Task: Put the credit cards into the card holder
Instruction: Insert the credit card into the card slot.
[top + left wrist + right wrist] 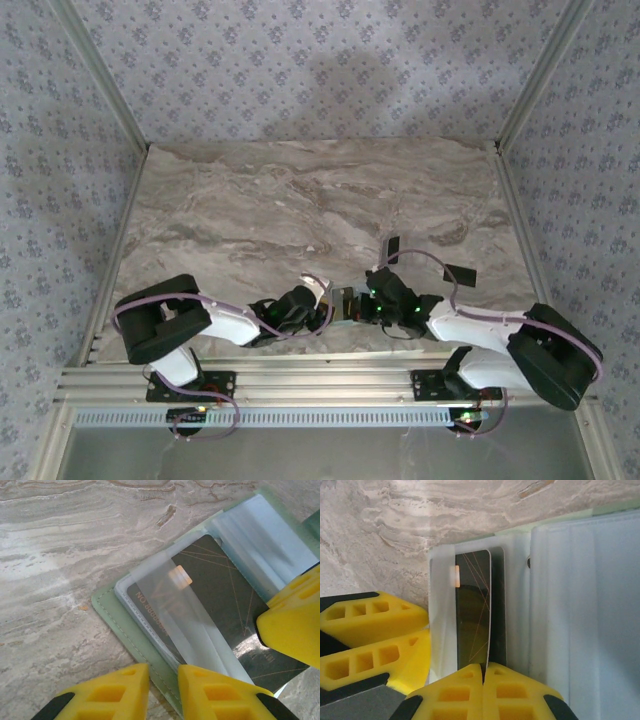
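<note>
Right gripper [483, 677] pinches credit card [472, 610] half inside open card holder [107, 607]; left gripper [164, 682] clamps its nine-o'clock edge.

In your left wrist view the card holder [106, 609] runs off the right edge. The right claw [483, 666] hides one end of the credit card [220, 595], whose lettering blurs under clear plastic.

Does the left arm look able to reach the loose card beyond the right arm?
Probably not: the loose card lies beyond the right gripper, which sits in the way, and the left gripper is holding the card holder.
</note>
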Tool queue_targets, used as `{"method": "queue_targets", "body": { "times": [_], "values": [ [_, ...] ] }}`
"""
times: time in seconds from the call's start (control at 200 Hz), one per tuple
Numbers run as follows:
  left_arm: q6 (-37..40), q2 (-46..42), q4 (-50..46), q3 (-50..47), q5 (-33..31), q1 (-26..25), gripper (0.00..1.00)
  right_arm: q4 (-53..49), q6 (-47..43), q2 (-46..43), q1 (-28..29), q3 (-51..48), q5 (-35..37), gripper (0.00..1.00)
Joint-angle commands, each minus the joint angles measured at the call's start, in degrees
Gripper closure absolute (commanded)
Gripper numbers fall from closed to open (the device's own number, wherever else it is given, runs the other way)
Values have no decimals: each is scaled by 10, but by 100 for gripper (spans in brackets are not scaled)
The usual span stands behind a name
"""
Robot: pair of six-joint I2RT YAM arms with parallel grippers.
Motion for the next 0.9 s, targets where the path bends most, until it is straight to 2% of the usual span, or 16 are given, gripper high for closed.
{"method": "queue_targets", "body": {
  "times": [0.0, 0.08, 0.155, 0.35, 0.545, 0.665, 0.794, 0.894],
  "values": [
    [-16, 23, -24, -1, 54, -19, 75, -25, -12, 17, 23, 26, 3, 95],
    [-18, 22, -26, -4, 47, -19, 75, -51, -15, 7, 23, 32, 13, 87],
    [-20, 21, -26, -5, 44, -19, 75, -81, -17, -3, 23, 38, 23, 72],
    [-26, 22, -28, -5, 40, -16, 75, -148, -26, -22, 23, 59, 33, 47],
    [-31, 23, -24, -8, 45, -8, 75, -212, -45, -48, 24, 84, 45, 31],
    [-32, 24, -22, -8, 51, -4, 75, -263, -56, -50, 25, 109, 57, 29],
    [-33, 24, -17, -11, 56, -2, 75, -349, -74, -91, 32, 142, 117, 34],
    [-34, 22, -15, -13, 60, 1, 75, -440, -88, -120, 34, 180, 191, 35]
  ]
}}
